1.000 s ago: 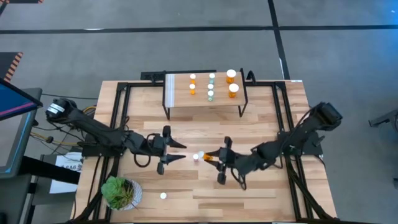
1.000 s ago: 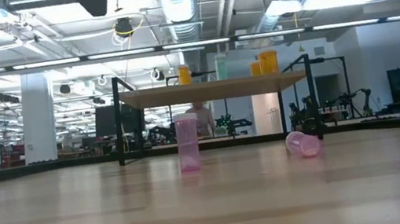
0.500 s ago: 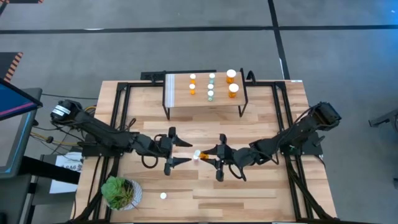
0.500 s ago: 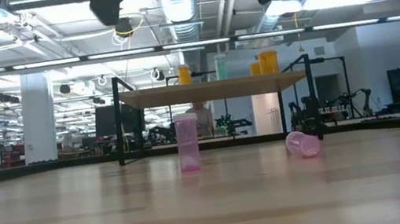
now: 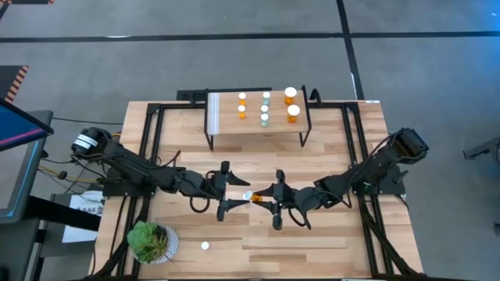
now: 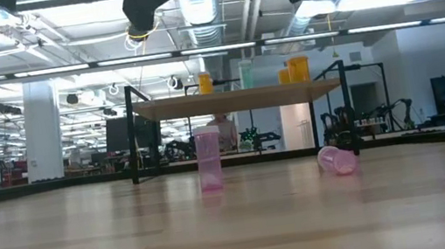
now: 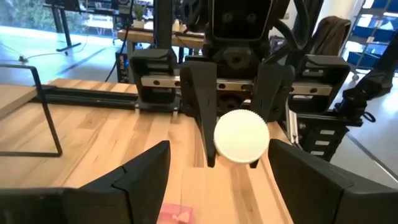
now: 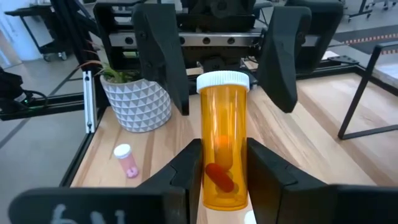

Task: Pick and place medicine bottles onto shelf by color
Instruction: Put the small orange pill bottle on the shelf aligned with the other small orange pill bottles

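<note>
Orange bottle (image 8: pixel 222 155) between two tools, above the bench (image 5: pixel 328 234).
Clamped in right tool (image 5: pixel 264 199); left tool (image 5: pixel 238 195) apart around its cap.

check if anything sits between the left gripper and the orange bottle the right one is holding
Nothing visible does. The left gripper is open, its fingers either side of the white cap of the orange bottle, which the right gripper holds out toward it above the table.

This is a big robot lab or workshop. The low view shows a huge open room behind the wooden table (image 6: pixel 238 228), with bare silver pipes (image 6: pixel 196 9) and long lights on the ceiling, white pillars (image 6: pixel 42 129), and more black robot frames (image 6: pixel 346 124) farther back. From above, the floor (image 5: pixel 234 55) is plain grey concrete.
</note>
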You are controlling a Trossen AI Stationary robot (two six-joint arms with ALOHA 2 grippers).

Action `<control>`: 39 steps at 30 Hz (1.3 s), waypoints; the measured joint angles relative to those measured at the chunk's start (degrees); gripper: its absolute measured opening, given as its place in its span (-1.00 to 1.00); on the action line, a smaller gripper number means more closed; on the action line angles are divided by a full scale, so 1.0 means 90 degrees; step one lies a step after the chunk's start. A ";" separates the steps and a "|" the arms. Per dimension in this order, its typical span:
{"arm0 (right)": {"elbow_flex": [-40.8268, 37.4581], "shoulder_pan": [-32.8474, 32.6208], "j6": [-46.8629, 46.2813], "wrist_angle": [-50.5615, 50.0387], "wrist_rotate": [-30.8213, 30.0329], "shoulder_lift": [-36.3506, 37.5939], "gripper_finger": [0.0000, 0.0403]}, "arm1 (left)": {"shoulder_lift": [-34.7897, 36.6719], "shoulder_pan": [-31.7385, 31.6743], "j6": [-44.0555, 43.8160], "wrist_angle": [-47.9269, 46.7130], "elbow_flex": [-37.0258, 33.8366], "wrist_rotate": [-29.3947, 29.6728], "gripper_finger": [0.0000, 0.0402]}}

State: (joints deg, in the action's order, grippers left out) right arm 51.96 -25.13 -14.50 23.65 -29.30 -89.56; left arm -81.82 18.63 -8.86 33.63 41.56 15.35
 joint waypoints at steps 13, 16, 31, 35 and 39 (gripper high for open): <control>0.0000 -0.0002 0.0000 -0.0002 -0.0005 0.0000 -0.41 | 0.0002 -0.0041 0.0022 0.0062 0.0004 -0.0010 0.09; 0.0000 0.0001 -0.0002 -0.0008 -0.0006 0.0000 -0.41 | 0.0003 -0.0041 0.0074 0.0064 0.0002 -0.0012 -0.04; 0.0000 0.0019 -0.0004 0.0003 -0.0027 0.0000 -0.22 | 0.0005 -0.0039 0.0148 0.0221 0.0002 -0.0015 -0.50; 0.0000 0.0003 -0.0002 -0.0004 -0.0020 0.0000 0.00 | 0.0008 -0.0041 0.0148 0.0257 0.0003 0.0006 -0.51; 0.0000 -0.0029 -0.0033 -0.0228 -0.0005 0.0042 0.20 | 0.0203 -0.0062 0.0148 0.0154 0.0005 0.0058 -0.49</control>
State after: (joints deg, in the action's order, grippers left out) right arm 51.96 -25.39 -14.80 21.60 -29.34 -89.18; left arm -80.00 18.08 -7.53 35.01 41.60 15.88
